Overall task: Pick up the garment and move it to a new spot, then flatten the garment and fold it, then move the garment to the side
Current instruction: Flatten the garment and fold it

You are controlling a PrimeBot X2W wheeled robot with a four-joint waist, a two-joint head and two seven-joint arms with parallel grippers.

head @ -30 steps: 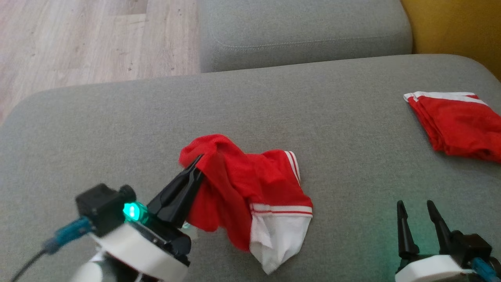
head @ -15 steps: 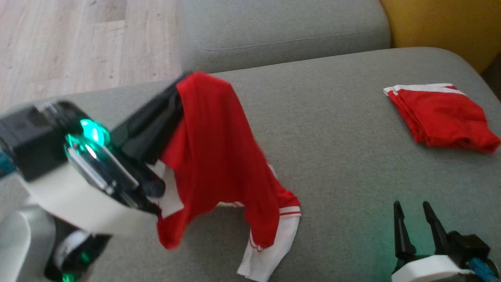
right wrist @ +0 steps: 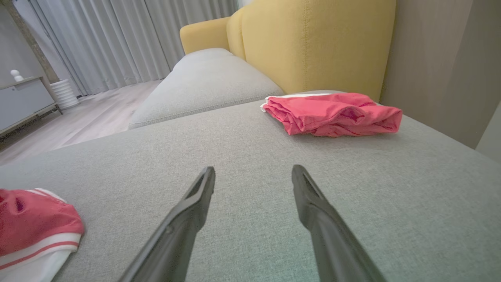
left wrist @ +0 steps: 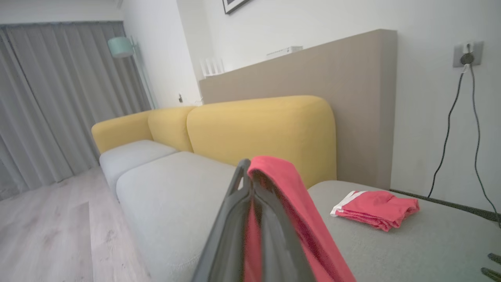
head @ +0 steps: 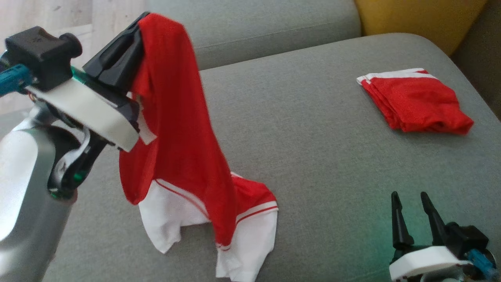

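Note:
The garment [head: 180, 129] is red with white, red-striped cuffs. It hangs from my left gripper [head: 143, 17], which is shut on its top and raised high at the upper left. Its lower end [head: 246, 235] still rests on the grey sofa seat [head: 313, 149]. In the left wrist view the red cloth [left wrist: 289, 196] drapes over the closed fingers [left wrist: 242, 184]. My right gripper [head: 409, 199] stands open low at the right, with nothing between its fingers [right wrist: 195, 199]. A cuff of the garment [right wrist: 35, 231] shows at the left of the right wrist view.
A second red garment [head: 415, 102], folded, lies at the far right of the seat, also in the wrist views [left wrist: 375, 209] [right wrist: 332, 113]. Yellow backrest cushions [right wrist: 313, 43] stand behind. A neighbouring grey seat [head: 254, 27] and wooden floor [left wrist: 47, 231] lie beyond.
My left gripper has lifted the garment up off the seat, so it now hangs stretched with only its lower end on the cushion. The head camera has turned. The right gripper shifted slightly.

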